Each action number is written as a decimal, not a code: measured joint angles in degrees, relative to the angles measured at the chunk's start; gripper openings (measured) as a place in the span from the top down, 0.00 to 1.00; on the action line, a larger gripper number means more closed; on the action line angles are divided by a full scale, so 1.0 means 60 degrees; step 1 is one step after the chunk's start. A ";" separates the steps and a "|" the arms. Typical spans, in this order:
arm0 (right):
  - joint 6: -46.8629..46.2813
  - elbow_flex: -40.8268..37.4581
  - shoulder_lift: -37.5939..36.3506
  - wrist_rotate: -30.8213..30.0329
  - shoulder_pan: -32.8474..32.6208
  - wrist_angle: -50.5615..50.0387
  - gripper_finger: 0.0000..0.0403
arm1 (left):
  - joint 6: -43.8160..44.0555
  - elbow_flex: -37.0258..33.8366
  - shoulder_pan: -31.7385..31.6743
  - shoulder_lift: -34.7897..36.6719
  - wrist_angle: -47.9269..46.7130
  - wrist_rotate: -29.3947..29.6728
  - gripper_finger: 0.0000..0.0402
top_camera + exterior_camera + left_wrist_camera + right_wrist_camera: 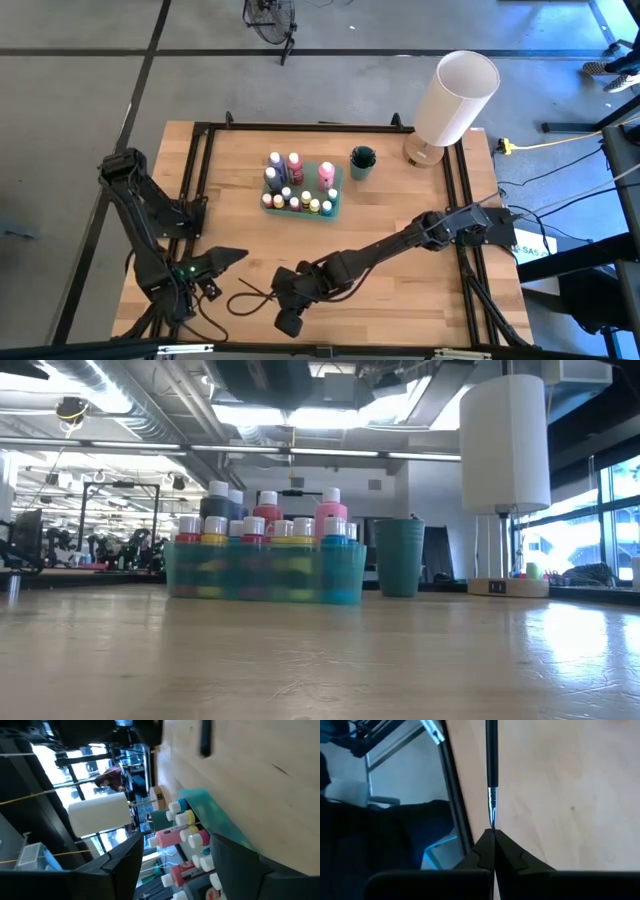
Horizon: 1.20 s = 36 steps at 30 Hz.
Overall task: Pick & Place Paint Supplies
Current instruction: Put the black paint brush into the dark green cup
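**Right gripper pinching a brush at the near table edge**

Left gripper [228, 257]: near-left of the table, fingers spread, holding nothing. Right gripper [287, 322]: well above the table at the near edge, fingers pressed together on the metal tip of a thin dark brush [491, 765]. Paint bottles [296, 165] stand in a teal tray [335, 193] at table centre; teal cup [362, 160] just beside it.
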<state>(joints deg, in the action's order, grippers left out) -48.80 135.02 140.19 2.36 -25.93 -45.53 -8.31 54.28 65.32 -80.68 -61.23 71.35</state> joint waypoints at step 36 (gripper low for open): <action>0.0621 0.0000 -0.0187 -0.0637 0.1557 0.0305 1.00 | -0.1247 0.0000 -0.0855 0.0004 0.0781 0.0335 0.54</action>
<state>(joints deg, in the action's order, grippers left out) -45.07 135.02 139.06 -1.46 -16.59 -43.70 -15.79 54.28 60.18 -80.66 -56.55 73.36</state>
